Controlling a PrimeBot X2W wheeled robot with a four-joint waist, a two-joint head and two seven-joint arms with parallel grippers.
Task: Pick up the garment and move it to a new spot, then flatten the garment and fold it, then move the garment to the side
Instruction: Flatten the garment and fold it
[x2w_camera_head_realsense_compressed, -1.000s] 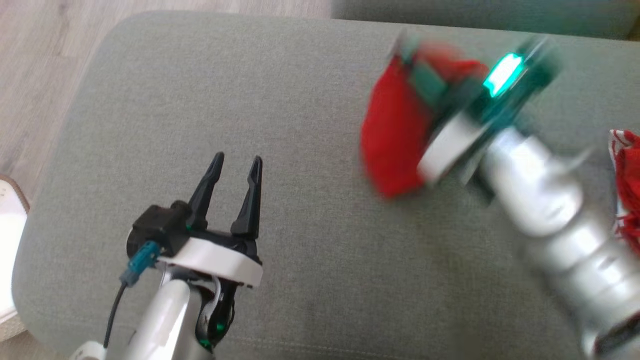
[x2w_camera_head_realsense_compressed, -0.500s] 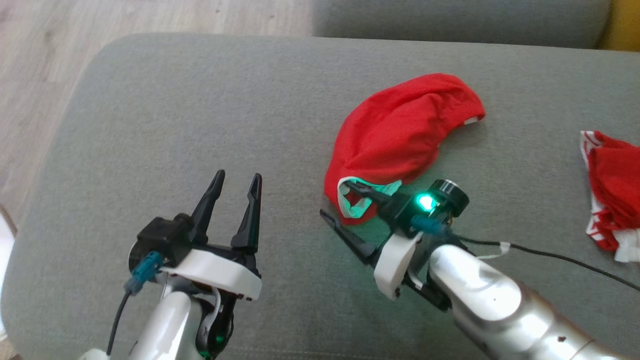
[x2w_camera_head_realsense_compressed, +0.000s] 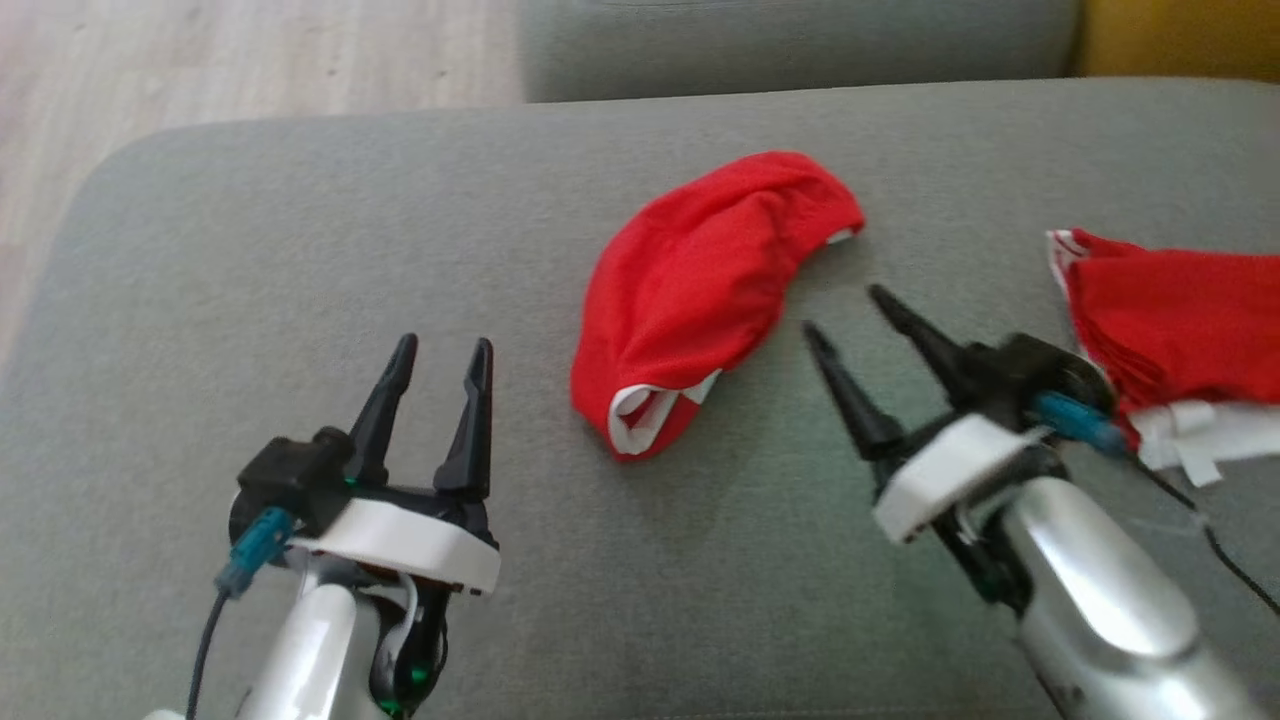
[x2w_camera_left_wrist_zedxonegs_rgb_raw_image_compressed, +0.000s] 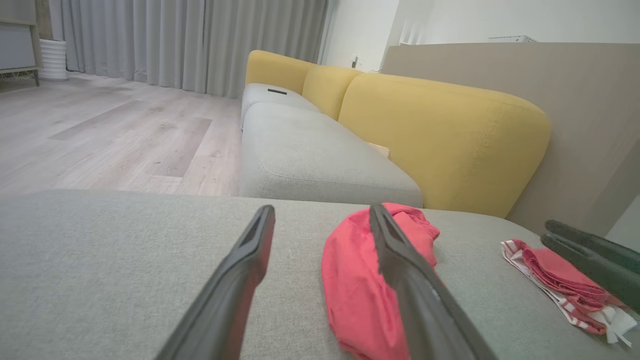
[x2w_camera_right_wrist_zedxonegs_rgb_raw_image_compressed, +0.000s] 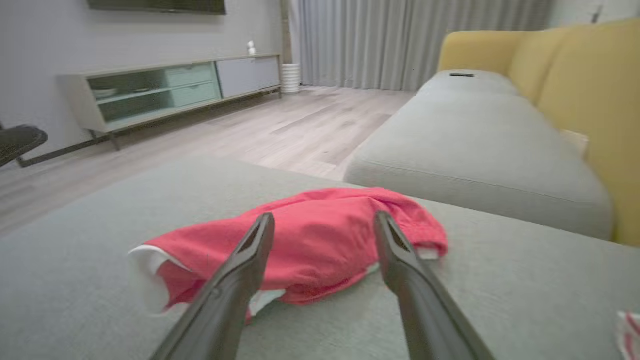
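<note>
Two tools hang open and empty above a grey sofa seat (x2w_camera_head_realsense_compressed: 300, 250): left tool (x2w_camera_head_realsense_compressed: 444, 347) near left, right tool (x2w_camera_head_realsense_compressed: 844, 311) near right. Between them, slightly farther, lies the crumpled red garment (x2w_camera_head_realsense_compressed: 700, 290); another red cloth (x2w_camera_head_realsense_compressed: 1170, 320) lies at the right. Pale wood floor (x2w_camera_head_realsense_compressed: 250, 60), yellow backrests (x2w_camera_left_wrist_zedxonegs_rgb_raw_image_compressed: 440, 135) and grey curtains (x2w_camera_left_wrist_zedxonegs_rgb_raw_image_compressed: 190, 45) lie beyond.

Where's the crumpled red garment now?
In the head view, the crumpled red garment lies on the grey cushion between the left tool and the right tool, touching neither.
</note>
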